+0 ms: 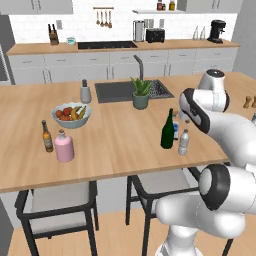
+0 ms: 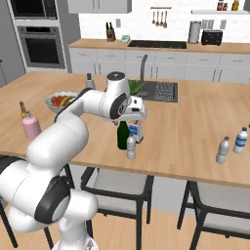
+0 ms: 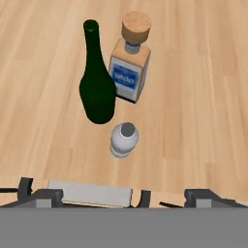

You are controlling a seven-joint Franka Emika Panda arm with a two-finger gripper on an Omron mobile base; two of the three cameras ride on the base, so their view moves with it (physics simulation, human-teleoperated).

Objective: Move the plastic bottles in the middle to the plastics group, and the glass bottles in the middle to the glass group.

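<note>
Tool [image 3: 117, 196] hangs above the middle trio, its jaws spread wide and gripping nothing. Below it on the wooden worktop [image 3: 203, 97] stands the small clear plastic bottle [image 3: 124, 139], with the dark green wine bottle [image 3: 97, 82] just beyond and the blue-labelled glass bottle [image 3: 130, 63] beside that. Far left wait the brown beer bottle [image 1: 47, 136] and pink flask [image 1: 64, 146]; far right, two pale plastic bottles [image 2: 223, 149].

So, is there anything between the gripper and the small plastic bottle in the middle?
Nothing visible does. The open gripper hangs above the small plastic bottle. The green wine bottle and the blue-labelled bottle stand just beyond it, not in the way down.
</note>
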